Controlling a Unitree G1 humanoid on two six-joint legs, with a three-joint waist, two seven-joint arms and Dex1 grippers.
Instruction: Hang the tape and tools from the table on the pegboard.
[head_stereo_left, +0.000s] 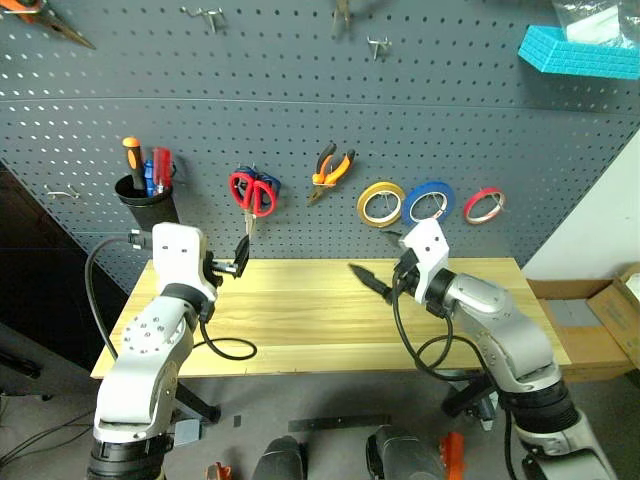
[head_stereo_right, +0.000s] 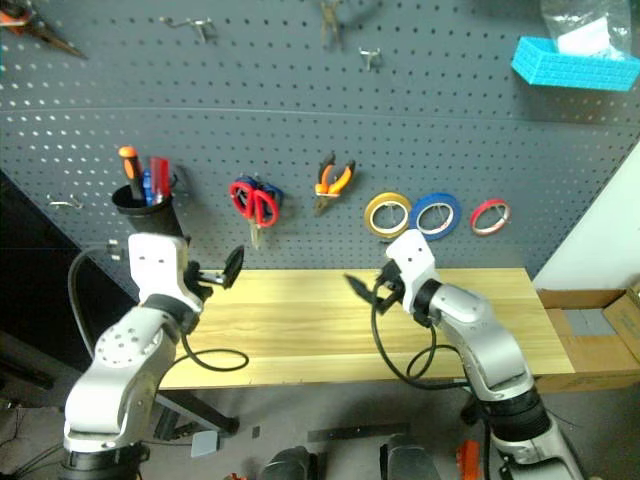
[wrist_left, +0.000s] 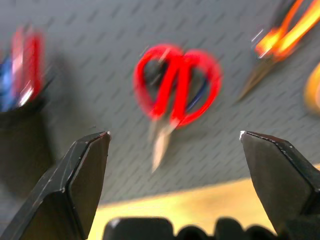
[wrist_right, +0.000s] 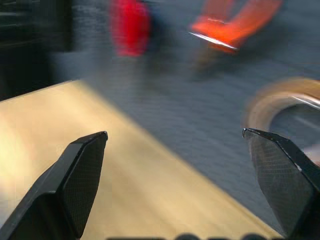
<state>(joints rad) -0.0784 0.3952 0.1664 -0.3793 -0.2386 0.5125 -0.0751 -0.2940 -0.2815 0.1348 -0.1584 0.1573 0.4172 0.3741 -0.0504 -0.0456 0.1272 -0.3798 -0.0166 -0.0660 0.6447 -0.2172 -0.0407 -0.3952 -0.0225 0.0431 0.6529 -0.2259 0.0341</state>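
On the dark grey pegboard (head_stereo_left: 300, 110) hang the blue tape (head_stereo_left: 430, 201), the red-handled scissors (head_stereo_left: 253, 192) and the orange-and-black pliers (head_stereo_left: 332, 170). The orange-handled screwdriver (head_stereo_left: 131, 160) stands in a black cup (head_stereo_left: 148, 203) on the board. The wooden table (head_stereo_left: 300, 310) is bare below them. My left gripper (head_stereo_left: 240, 257) hovers over the table's back left, open and empty, and faces the scissors (wrist_left: 175, 85). Over the table's middle my right gripper (head_stereo_left: 368, 278) is open and empty too, its fingers (wrist_right: 75, 175) spread wide.
A yellow roll (head_stereo_left: 381, 203) and a thin red roll (head_stereo_left: 483, 205) flank the blue tape. A turquoise basket (head_stereo_left: 580, 50) hangs at the upper right. Cardboard boxes (head_stereo_left: 600, 315) stand right of the table. Spare hooks (head_stereo_left: 377, 44) and more pliers (head_stereo_left: 60, 30) sit higher up.
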